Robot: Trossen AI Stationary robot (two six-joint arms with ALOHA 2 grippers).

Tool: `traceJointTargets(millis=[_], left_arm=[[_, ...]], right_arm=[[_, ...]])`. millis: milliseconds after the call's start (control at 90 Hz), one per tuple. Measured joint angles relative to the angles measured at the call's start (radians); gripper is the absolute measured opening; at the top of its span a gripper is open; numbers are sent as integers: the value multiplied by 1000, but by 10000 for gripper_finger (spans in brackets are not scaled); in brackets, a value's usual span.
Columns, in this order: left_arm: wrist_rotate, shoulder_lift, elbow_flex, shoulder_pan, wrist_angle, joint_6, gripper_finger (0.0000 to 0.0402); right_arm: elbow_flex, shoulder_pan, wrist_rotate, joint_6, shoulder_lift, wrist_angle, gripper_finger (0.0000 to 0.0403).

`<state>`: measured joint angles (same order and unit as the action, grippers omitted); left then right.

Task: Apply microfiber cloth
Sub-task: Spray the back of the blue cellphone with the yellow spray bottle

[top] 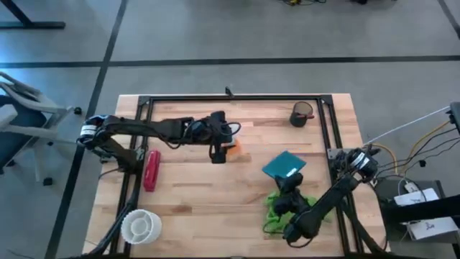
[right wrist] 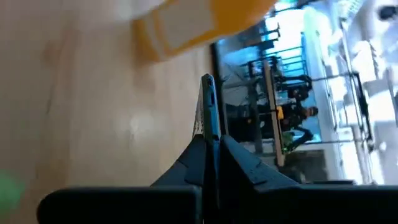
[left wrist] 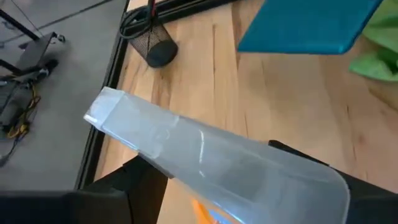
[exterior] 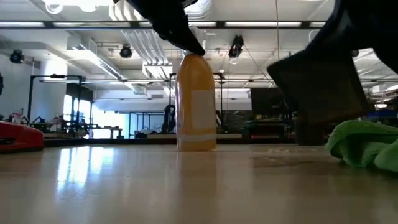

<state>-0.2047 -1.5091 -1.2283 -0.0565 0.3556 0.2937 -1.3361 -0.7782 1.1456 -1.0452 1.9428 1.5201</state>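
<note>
- My right claw (top: pixel 289 181), in the lower right of the high view, is pinched together on the edge of the teal tablet (top: pixel 282 165). The right wrist view shows that thin edge standing between my two fingers.
- The microfiber cloth (top: pixel 274 207) lies crumpled on the table (top: pixel 194 194) just below the tablet in the high view, partly under my right arm. In the low view it is the green heap at the lower right.
- My left claw (top: pixel 218 152) sits at the top of the orange spray bottle (exterior: pixel 196 102) near the frame's centre. I cannot tell whether its fingers are closed on the bottle.
- To do this step well, I judge I should steady the tablet first. Then I should take the cloth by a thick fold, not a loose corner, so it comes up as one pad.
- I should press it flat on the tablet's face and wipe in even strokes, keeping it clear of the bottle.
- The cloth looks soft, plush and bright lime, with irregular folds that will likely sag and bunch.
- The tablet is flat, rigid, rectangular and smooth, so it may slip in a light pinch.
- The table is pale, glossy wood planks, and the bottle is a rounded cylinder.
</note>
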Motion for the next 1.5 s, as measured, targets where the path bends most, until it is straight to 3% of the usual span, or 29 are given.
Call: traceJointTargets(millis=[200,300,656,889,1144,1500], left_arm=[[4,-8,0,-18,-15,8,256],[5,-16,0,-32,-24,-5,260],[-6,-20,2,-59,-16,-38,319],[-8,-13,2,-69,7,-40,362],[-85,44,2,-73,26,-12,377],[-52,175,2,-68,25,-40,380]], right_arm=[[0,32,6,-36,-58,-210,8],[0,30,-41,-30,-125,-288,8],[0,-38,-270,-118,-397,-305,8],[0,-93,-282,-191,-525,-308,8],[50,-130,-335,-215,-528,-427,8],[127,-147,-271,-239,-441,-503,8]])
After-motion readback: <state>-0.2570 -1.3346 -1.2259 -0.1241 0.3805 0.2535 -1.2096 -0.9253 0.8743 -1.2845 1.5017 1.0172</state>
